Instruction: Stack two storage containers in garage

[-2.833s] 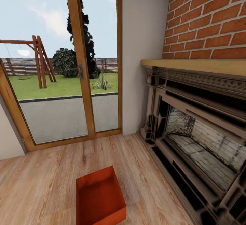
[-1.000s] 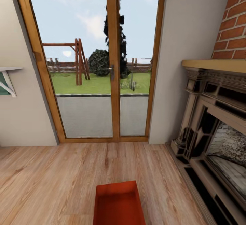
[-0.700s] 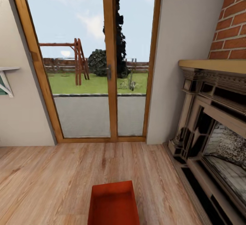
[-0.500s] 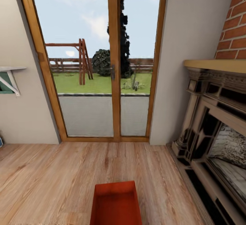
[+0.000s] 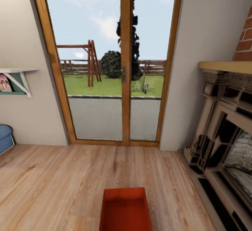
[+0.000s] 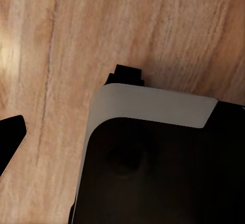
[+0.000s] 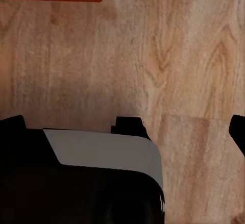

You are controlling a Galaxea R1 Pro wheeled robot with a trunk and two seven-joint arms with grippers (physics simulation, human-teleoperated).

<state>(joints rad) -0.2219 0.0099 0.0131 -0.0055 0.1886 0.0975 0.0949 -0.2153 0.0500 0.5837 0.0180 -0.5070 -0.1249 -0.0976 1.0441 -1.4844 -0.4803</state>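
Both end effectors are open and empty; bin [image 5: 126, 210] sits at 6 o'clock on floor [image 5: 63, 175], awaiting pickup.

Orange-red bin [image 5: 126, 210] sits on the wood plank floor [image 5: 63, 178], open top up, cut off by the bottom edge. Glass doors [image 5: 115, 66] straight ahead, fireplace [image 5: 224, 133] on the right, blue sofa corner [image 5: 5, 138] far left.

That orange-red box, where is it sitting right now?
In the head view the storage container sits on the wood plank floor at the bottom centre, straight out from the glass doors, with the fireplace off to its right.
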